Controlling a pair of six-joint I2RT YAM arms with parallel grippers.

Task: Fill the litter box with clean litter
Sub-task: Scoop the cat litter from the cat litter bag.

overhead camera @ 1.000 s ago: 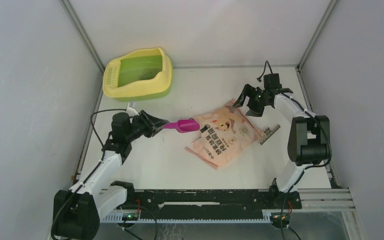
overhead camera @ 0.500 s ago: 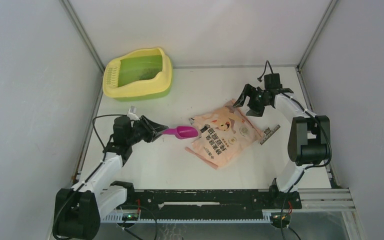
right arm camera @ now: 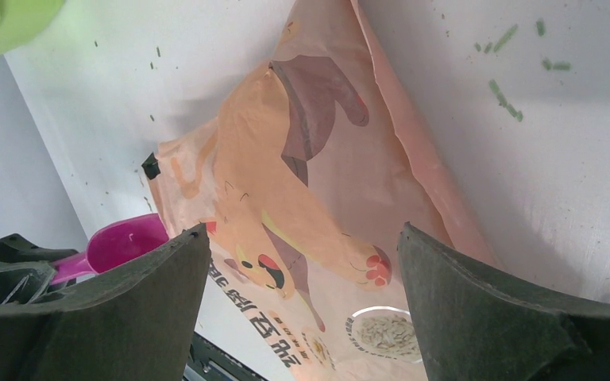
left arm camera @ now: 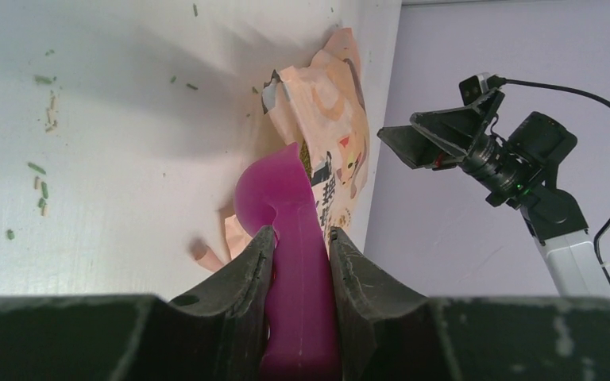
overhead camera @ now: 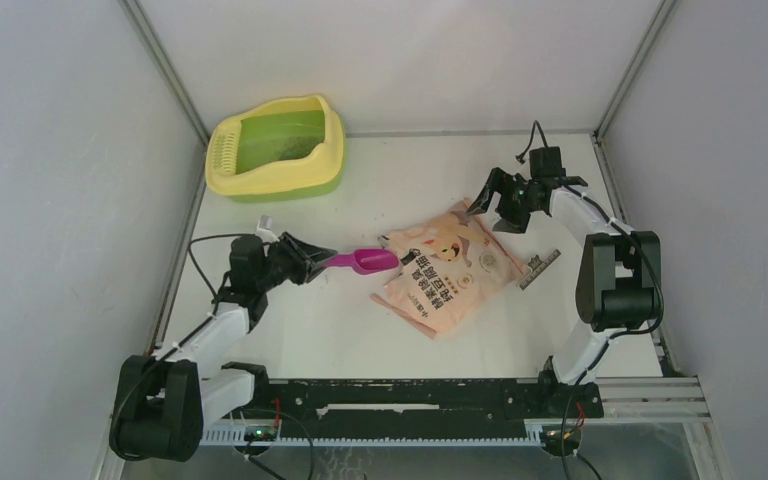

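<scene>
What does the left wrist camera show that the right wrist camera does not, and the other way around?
Only the left wrist view: the whole right tool, open, and a close look at the left tool clamped on the handle of the magenta scoop. Only the right wrist view: a corner of the litter box. Both: the scoop, the pink-orange bag and scattered green pellets on the table.

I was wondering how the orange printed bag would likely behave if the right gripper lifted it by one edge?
The bag lies flat and creased, so it will probably flop and sag when lifted. It looks bulky with litter inside, so likely heavy. Its film looks smooth, so the right gripper, open above it, might slip.
</scene>
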